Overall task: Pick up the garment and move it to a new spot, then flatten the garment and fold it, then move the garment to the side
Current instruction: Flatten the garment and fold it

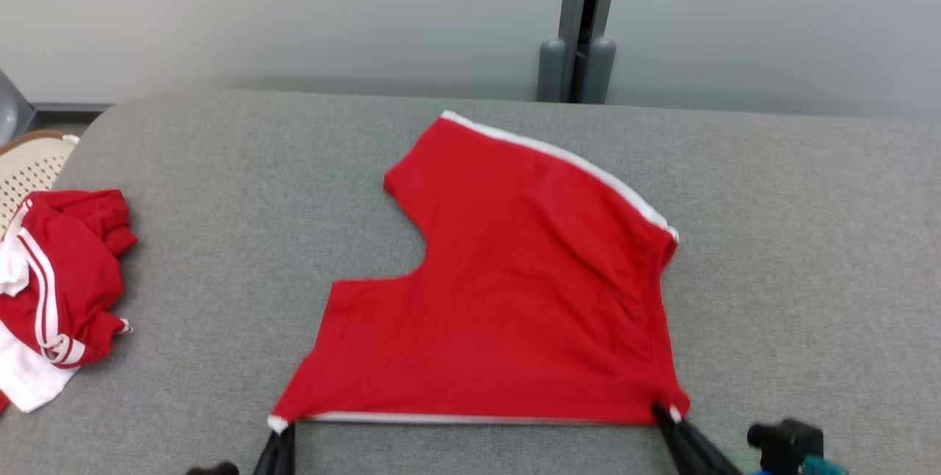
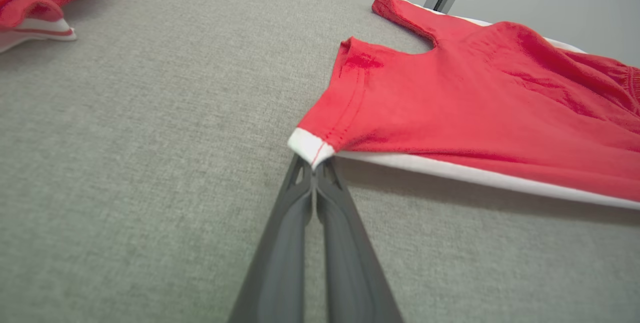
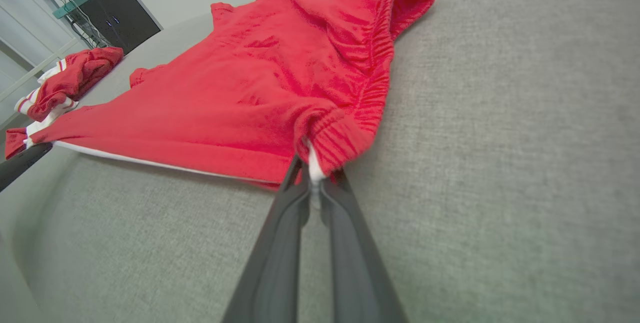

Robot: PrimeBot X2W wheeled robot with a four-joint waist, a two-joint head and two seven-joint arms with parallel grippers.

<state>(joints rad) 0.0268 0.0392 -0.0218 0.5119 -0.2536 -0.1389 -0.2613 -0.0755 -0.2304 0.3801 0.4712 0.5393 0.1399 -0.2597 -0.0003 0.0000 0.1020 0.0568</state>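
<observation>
A: Where's the garment [image 1: 507, 291]?
B: Spread flat mid-frame on the grey worktop [image 1: 772, 240].
A: And the grip?
B: The left fingers [image 1: 278, 453] pinch its lower-left corner; the right fingers [image 1: 687, 445] pinch the lower-right corner, both closed on cloth.

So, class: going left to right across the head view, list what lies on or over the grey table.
From the left: crumpled red-and-white clothes → left gripper → spread red garment → right gripper.

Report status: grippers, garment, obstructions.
Left gripper shut on red shorts, near hem corner; right gripper shut on near waistband corner. Shorts spread on grey table, slightly wrinkled. Crumpled garment far left, apart.
</observation>
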